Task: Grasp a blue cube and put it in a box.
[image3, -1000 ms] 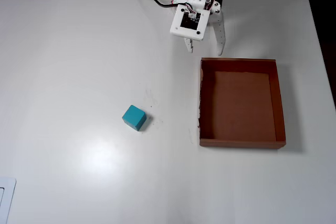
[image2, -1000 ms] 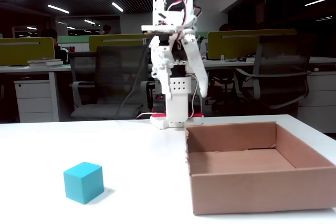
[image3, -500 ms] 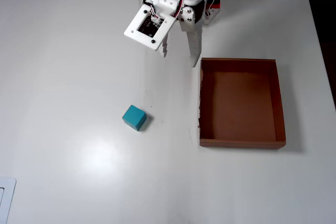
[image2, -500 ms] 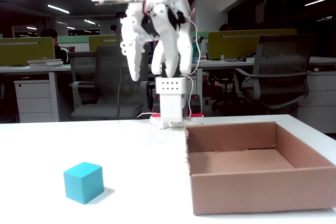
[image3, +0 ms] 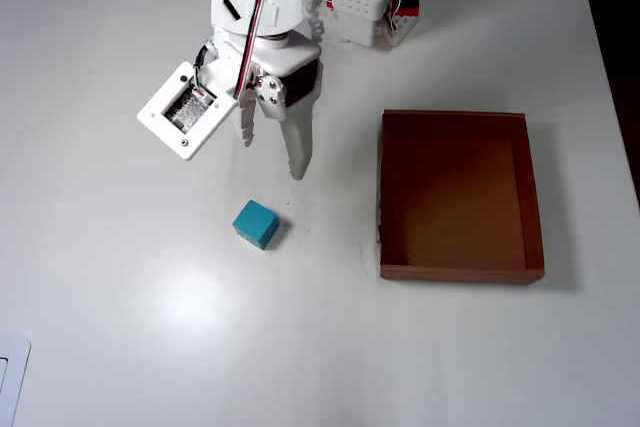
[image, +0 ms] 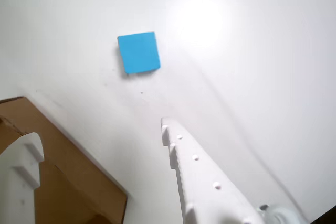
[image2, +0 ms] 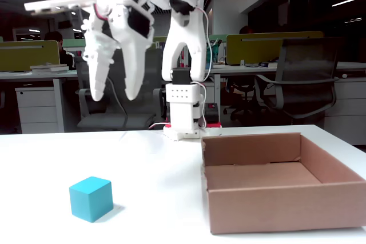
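The blue cube (image3: 256, 224) sits on the white table, left of the box in the overhead view. It also shows in the fixed view (image2: 90, 198) and in the wrist view (image: 138, 52). The brown cardboard box (image3: 455, 272) is open and empty; it shows in the fixed view (image2: 280, 207), and one corner shows in the wrist view (image: 68, 150). My gripper (image3: 272, 155) is open and empty. It hangs well above the table (image2: 114, 95), fingers pointing down, a little short of the cube on the arm's side. In the wrist view (image: 98, 132) the cube lies ahead of the fingertips.
The arm's white base (image3: 372, 17) stands at the table's far edge. A white object's corner (image3: 10, 377) lies at the table's near left in the overhead view. Office chairs and desks (image2: 297, 84) stand behind the table.
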Tool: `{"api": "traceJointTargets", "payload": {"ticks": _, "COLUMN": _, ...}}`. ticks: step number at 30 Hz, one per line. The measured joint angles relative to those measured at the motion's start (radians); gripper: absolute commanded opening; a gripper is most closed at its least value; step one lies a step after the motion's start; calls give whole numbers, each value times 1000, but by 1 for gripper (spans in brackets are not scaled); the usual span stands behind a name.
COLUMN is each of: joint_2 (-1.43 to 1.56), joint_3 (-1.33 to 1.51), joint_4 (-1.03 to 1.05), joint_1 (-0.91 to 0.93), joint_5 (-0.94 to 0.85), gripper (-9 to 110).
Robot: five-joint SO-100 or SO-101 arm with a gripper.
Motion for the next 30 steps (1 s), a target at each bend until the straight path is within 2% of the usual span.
{"api": "traceJointTargets", "payload": {"ticks": 8, "joint_2": -173, "joint_3": -115, "joint_4": -38, "joint_1": 55, "joint_5": -9, "gripper": 35}}
{"api": "traceJointTargets", "payload": {"ticks": 30, "joint_2": -485, "joint_3": -129, "joint_4": -127, "joint_1": 71, "joint_5": -38, "gripper": 34}}
